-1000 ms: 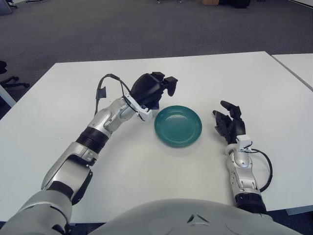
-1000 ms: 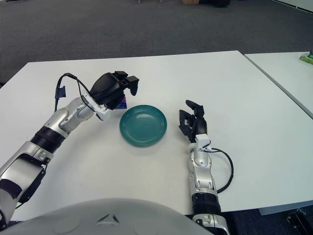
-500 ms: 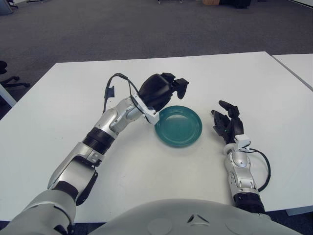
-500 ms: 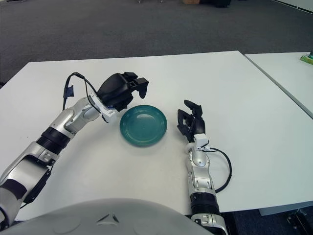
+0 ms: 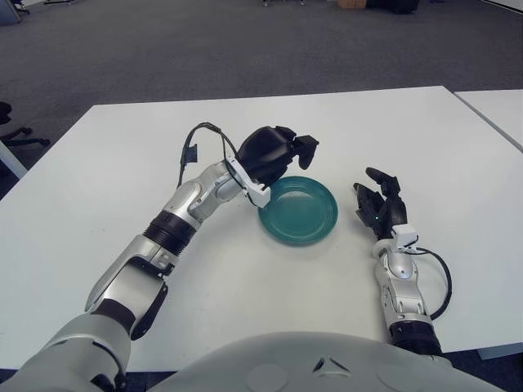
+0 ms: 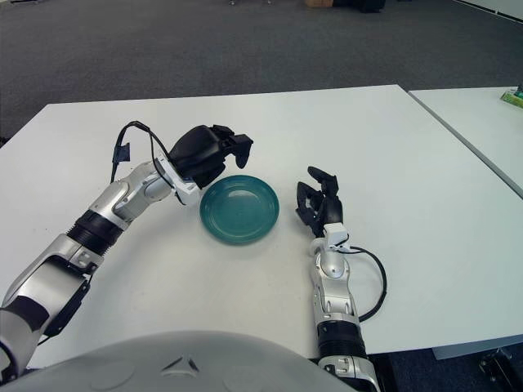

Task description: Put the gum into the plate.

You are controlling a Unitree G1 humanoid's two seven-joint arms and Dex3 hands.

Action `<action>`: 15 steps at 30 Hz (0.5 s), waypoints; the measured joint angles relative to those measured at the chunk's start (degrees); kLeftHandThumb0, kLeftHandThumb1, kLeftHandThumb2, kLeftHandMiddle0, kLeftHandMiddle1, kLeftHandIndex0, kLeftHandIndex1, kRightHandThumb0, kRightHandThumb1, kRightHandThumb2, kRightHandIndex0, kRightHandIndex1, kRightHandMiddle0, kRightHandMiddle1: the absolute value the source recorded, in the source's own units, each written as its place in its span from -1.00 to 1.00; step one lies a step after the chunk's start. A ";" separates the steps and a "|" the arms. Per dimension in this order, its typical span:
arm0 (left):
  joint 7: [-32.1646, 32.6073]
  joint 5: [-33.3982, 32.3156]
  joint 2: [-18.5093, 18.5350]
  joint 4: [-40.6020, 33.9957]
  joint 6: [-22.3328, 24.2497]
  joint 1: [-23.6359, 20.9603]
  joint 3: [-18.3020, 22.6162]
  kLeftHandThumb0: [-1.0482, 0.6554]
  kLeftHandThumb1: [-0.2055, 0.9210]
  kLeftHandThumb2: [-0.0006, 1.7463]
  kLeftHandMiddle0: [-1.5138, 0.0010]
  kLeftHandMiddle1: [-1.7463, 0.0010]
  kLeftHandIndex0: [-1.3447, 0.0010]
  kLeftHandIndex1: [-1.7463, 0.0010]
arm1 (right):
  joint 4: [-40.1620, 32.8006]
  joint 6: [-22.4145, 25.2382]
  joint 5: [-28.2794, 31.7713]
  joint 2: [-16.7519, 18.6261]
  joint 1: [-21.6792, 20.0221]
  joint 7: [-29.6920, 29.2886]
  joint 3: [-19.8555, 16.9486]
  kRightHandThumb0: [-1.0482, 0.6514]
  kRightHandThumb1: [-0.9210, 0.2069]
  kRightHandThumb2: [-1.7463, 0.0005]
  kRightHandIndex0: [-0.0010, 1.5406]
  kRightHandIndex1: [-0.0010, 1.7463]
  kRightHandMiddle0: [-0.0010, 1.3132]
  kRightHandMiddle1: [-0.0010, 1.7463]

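In the left eye view we see a teal plate point(image 5: 298, 211) sitting on the white table point(image 5: 98, 188), and its bowl holds nothing. Our left hand point(image 5: 278, 153) hangs over the plate's upper-left rim, with its dark fingers point(image 5: 306, 145) curled inward and pointing toward the middle of the table. We cannot make out the gum in this view; the curled hand hides whatever may lie inside it, so we cannot tell whether it grips anything. A black cable point(image 5: 200, 139) loops up from the left forearm behind the wrist. Our right hand point(image 5: 381, 208) shows just to the right of the plate, apart from it, fingers spread and relaxed, holding nothing. Our own grey torso point(image 5: 327, 363) cuts off the bottom of the picture.

In the right eye view the plate point(image 6: 239, 208) again shows a bare teal inside. The left hand point(image 6: 209, 152) sits above and just left of the plate's far rim, fingers folded, and no gum shows between them or on the table around it. The right hand point(image 6: 319, 202) stands near the plate's right edge with open fingers, its wrist cable point(image 6: 377, 282) curling out to the right. A second table point(image 6: 482, 122) is cut off at the right edge, with a small green object point(image 6: 513, 97) on it too tiny to identify.
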 measured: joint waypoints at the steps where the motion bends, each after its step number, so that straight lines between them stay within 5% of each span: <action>1: 0.30 0.52 0.12 0.91 0.44 -0.40 0.02 -0.22 0.37 0.01 0.47 -0.72 0.64 -0.83 | 0.04 -0.12 0.02 0.02 0.01 0.00 -0.02 -0.35 -0.88 0.30 -0.39 -0.44 -0.90 0.08; 5: 2.26 4.39 1.14 3.93 3.53 -2.43 0.01 -0.76 0.86 -0.55 0.72 0.05 0.92 -0.43 | 0.15 -0.30 0.06 0.06 -0.03 -0.04 -0.08 -0.32 -0.84 0.26 -0.39 -0.40 -0.89 0.09; 10: 2.40 6.58 2.95 5.20 7.35 -4.72 0.21 -0.96 0.98 -0.67 0.77 0.61 0.99 -0.02 | 0.43 -0.30 0.05 0.09 -0.31 -0.27 -0.14 -0.28 -0.80 0.22 -0.42 -0.36 -0.89 0.09; 15: 1.54 6.69 4.07 5.45 9.83 -5.63 0.42 -0.99 1.00 -0.63 0.84 0.87 1.00 0.37 | 0.98 -0.24 -0.02 0.09 -0.83 -0.65 -0.13 -0.29 -0.81 0.19 -0.46 -0.35 -0.90 0.09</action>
